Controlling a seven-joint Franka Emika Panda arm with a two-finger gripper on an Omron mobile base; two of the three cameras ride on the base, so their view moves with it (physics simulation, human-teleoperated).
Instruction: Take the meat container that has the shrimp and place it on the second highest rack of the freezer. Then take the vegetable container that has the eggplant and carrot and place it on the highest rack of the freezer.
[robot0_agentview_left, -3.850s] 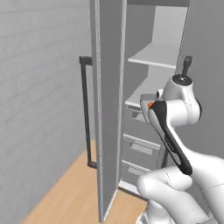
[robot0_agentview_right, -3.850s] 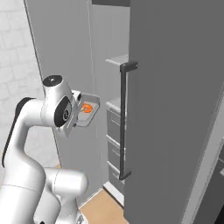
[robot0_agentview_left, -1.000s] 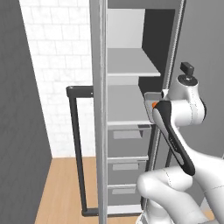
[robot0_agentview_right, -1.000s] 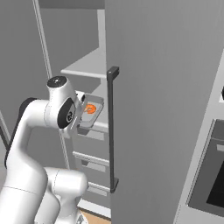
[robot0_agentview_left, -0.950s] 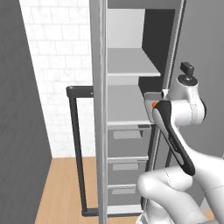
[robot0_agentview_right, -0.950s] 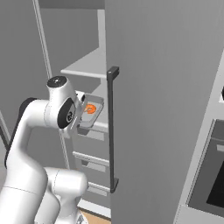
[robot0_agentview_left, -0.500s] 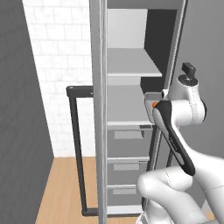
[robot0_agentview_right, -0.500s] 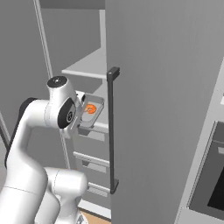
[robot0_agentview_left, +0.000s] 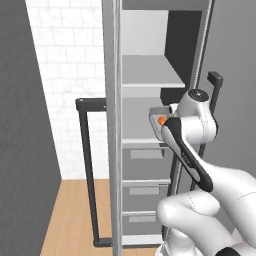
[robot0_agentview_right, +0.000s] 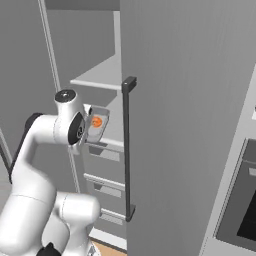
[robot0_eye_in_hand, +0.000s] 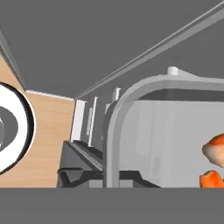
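The meat container (robot0_agentview_right: 98, 125), a small grey tray, hangs in front of the open freezer (robot0_agentview_left: 150, 75), and the orange shrimp (robot0_agentview_right: 96, 121) lies in it. My gripper (robot0_eye_in_hand: 105, 177) is shut on the tray's rim (robot0_eye_in_hand: 114, 131); the shrimp (robot0_eye_in_hand: 214, 151) lies at the right edge of the hand view. In the left base view the container (robot0_agentview_left: 155, 116) is level with the gap between two light-grey shelves, just above the lower shelf (robot0_agentview_left: 142, 142). My own wrist hides the fingers there. The vegetable container with the eggplant and carrot is out of view.
The freezer door (robot0_agentview_right: 190, 115) stands open close on my right, with its long black handle (robot0_agentview_right: 129, 145). A second door edge (robot0_agentview_left: 115, 150) with a black handle (robot0_agentview_left: 85, 170) stands on my left. Drawers (robot0_agentview_left: 145, 190) fill the freezer's lower part. A dark oven front (robot0_agentview_right: 245, 215) is far right.
Since the oldest frames the whole picture has shifted as the base drove round to face the freezer's open front. In the last second the arm has moved the tray toward the freezer's inside. The tray stays gripped.
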